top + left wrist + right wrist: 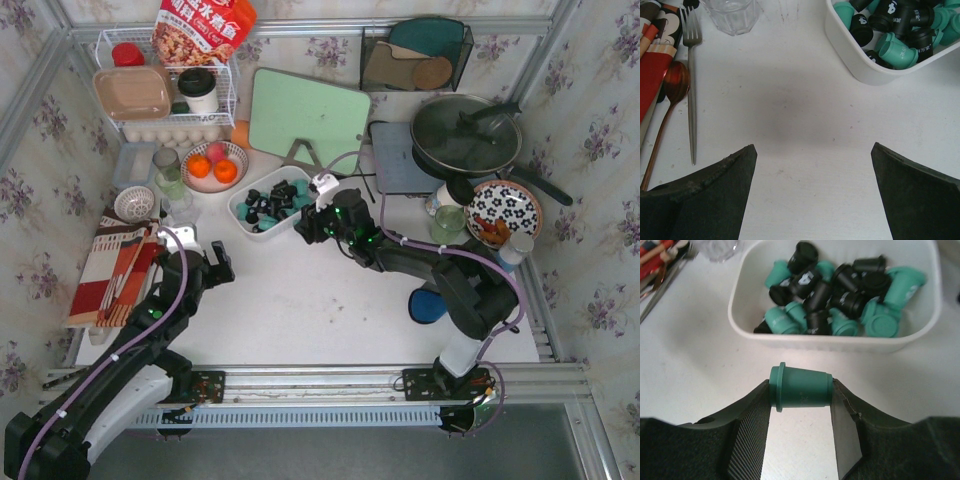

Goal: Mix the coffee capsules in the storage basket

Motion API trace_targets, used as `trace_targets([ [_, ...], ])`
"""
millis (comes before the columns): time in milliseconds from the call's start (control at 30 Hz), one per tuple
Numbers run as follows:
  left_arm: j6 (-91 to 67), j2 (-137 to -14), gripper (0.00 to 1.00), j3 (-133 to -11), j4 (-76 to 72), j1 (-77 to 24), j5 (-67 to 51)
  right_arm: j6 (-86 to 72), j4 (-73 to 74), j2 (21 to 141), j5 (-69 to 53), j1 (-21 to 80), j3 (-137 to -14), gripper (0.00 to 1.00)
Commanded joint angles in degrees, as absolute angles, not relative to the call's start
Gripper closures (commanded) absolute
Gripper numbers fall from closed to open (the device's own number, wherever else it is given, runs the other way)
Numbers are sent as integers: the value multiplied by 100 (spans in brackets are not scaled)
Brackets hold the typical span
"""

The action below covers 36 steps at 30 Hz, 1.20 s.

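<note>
The white storage basket (243,213) (840,346) (850,55) holds a jumbled heap of teal and black coffee capsules (837,300) (275,200) (897,30). My right gripper (801,390) (312,222) is just in front of the basket's near wall, shut on one teal capsule (802,387) held sideways between the fingertips, rim to the left. My left gripper (812,165) (205,262) hovers over bare white table to the left of the basket, jaws wide apart with nothing between them.
A fork (691,90), a copper spoon (670,95) and a striped cloth (115,265) lie at the left. A glass (732,15) stands near the basket. A bowl of oranges (213,166), a wire rack (165,85), a green board (305,115) and a pan (465,135) fill the back.
</note>
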<state>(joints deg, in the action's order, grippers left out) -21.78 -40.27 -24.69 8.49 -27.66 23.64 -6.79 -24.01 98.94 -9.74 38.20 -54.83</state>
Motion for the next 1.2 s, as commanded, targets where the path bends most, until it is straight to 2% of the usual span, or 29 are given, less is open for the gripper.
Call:
trace_targets([
  [0, -2225, -4012, 1, -2461, 776, -2760, 2299, -645, -2590, 9706, -307, 3823, -5622, 68],
  [267, -2232, -4028, 1, -2522, 854, -2760, 2255, -609, -2932, 10008, 278, 3823, -6182, 68],
  [700, -2208, -3927, 1, -2531, 908, -2760, 2192, -721, -1928, 12440, 532, 3823, -8824, 64],
  [900, -2220, -4019, 1, -2531, 871, -2760, 2178, -923, -1518, 13096, 339, 3823, -9367, 50],
  [1000, -2219, -4066, 1, -2540, 861, -2760, 2171, -993, -1388, 13167, 119, 3823, -9448, 35],
  [1167, -2220, -4095, 1, -2540, 845, -2759, 2171, -1095, -1358, 12987, -137, 3823, -9335, 28],
])
